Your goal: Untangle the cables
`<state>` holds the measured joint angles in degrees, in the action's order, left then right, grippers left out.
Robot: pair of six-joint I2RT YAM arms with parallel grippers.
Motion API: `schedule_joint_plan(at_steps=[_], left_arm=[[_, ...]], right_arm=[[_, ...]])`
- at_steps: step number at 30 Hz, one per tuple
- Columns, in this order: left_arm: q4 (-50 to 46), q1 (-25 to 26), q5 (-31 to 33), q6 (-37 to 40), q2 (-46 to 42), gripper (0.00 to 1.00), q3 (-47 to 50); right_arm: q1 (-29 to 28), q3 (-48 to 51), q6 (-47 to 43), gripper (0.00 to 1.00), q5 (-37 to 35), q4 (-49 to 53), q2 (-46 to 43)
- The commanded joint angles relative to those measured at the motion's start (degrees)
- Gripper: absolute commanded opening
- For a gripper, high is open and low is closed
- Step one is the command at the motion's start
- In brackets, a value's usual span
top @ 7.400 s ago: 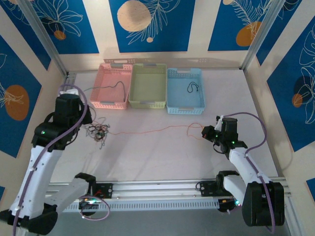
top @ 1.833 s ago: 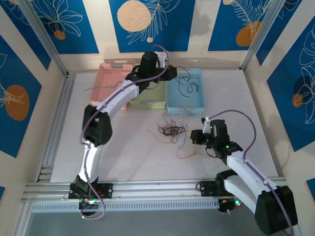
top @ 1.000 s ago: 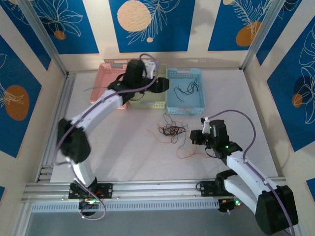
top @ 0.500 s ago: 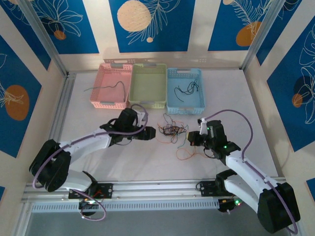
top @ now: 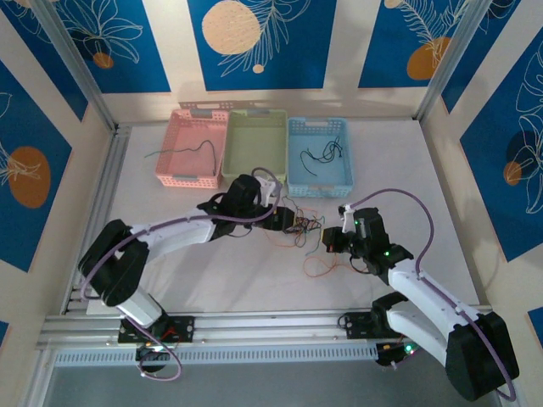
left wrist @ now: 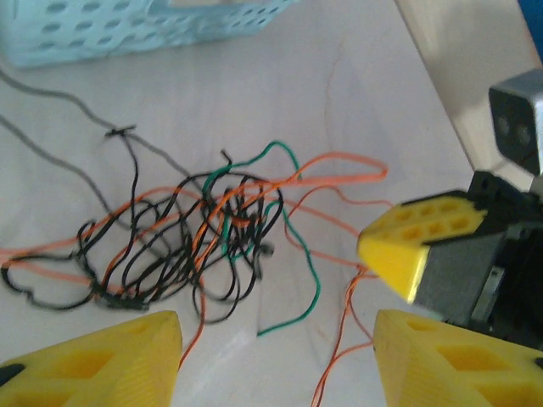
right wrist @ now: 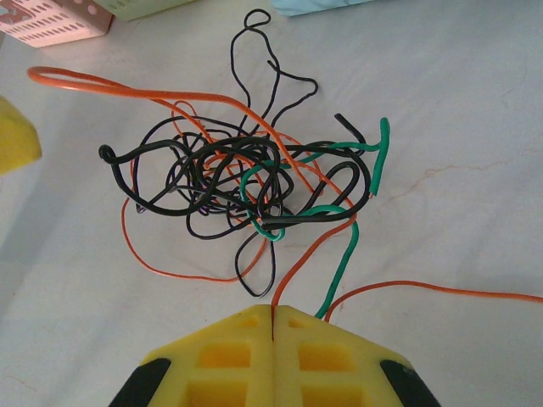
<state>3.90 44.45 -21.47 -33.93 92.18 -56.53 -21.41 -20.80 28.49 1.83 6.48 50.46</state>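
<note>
You have both grippers at the cables: the left open, the right clamped.

From above, your left gripper (top: 284, 223) reaches in from the left to the knot of cables (top: 302, 225) lying on the table (top: 212, 271) in front of the blue basket (top: 318, 182), and your right gripper (top: 331, 241) sits just beside the knot on its right. Loose strands also lie in the blue basket and the pink basket (top: 182, 178). In your left wrist view, the left gripper (left wrist: 271, 365) has its jaws well apart and grips nothing. The knot (left wrist: 187, 246) lies just ahead of it. In your right wrist view, the right gripper (right wrist: 273, 315) is pressed fully closed and pinches an orange strand at its tips. A green strand runs in beside it, and the knot (right wrist: 246, 186) lies just ahead.
</note>
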Motion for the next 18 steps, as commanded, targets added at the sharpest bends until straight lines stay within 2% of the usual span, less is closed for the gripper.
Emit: schedule_joint_plan(at_steps=[1, 6, 12, 15, 18], left_arm=[[-1.2, 1.5, -1.9, 2.4, 3.4, 0.61, -4.2], [-7.6, 3.1, 1.9, 7.2, 8.6, 0.59, -9.8], [-8.7, 3.4, 4.4, 8.3, 11.9, 0.56, -12.0], [-7.3, 4.0, 3.9, 7.7, 12.6, 0.51, -11.9], [-7.0, 4.3, 4.0, 7.7, 13.0, 0.40, -11.8]], right_arm=[[-0.5, -0.4, -1.1, 0.00, -0.7, -1.2, 0.0], [-0.5, -0.3, -1.2, 0.00, -0.8, -1.3, -0.1], [-0.6, -0.4, -1.2, 0.00, -0.8, -1.2, -0.1], [-0.6, -0.3, -1.2, 0.00, -0.9, -1.2, -0.1], [-0.7, -0.4, -1.2, 0.00, -0.9, -1.4, 0.0]])
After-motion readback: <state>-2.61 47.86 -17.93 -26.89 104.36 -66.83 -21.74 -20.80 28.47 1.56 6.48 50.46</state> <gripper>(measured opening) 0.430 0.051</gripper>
